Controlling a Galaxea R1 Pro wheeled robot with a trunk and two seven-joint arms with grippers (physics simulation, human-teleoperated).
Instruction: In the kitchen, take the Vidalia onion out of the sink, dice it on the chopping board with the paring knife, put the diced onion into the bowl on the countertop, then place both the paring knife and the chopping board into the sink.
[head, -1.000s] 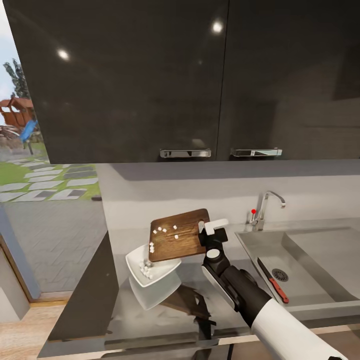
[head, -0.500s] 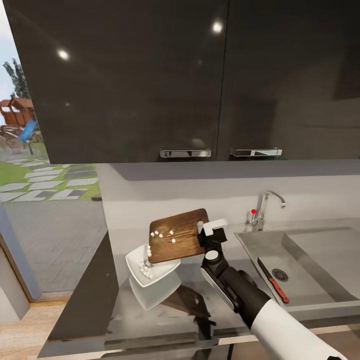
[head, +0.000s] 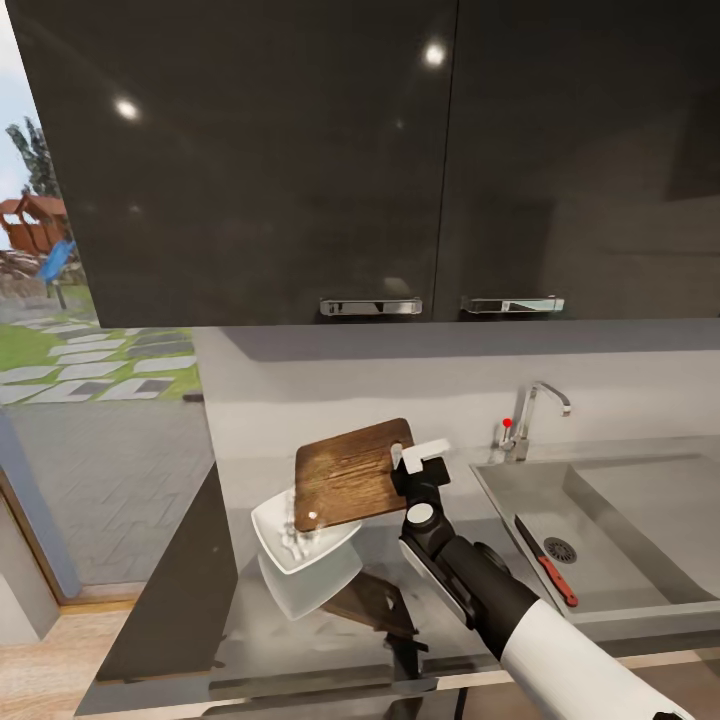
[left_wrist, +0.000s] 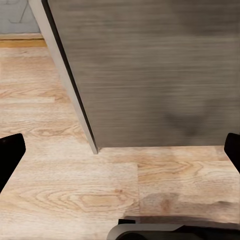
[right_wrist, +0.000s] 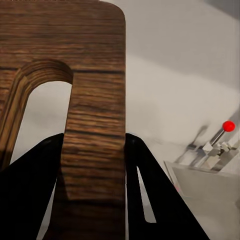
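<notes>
Right claw (head: 408, 460) clamps the chopping board (head: 350, 474) by its slotted end, tilted over the bowl (head: 300, 545).

Board slopes down toward the bowl, low corner above the bowl's rim; one piece of diced onion (head: 312, 516) clings near that corner, the rest lies in the bowl. Bowl sits on the grey counter (head: 240, 630), well left of the sink (head: 600, 520). Paring knife (head: 545, 561) lies in the basin beside the drain, tap (head: 530, 415) behind. Right wrist view: both fingers (right_wrist: 145, 195) press the board (right_wrist: 95, 130) beside its oval slot. Left claw (left_wrist: 120, 165): tips wide apart, nothing between them, above wooden floor (left_wrist: 65, 195).
</notes>
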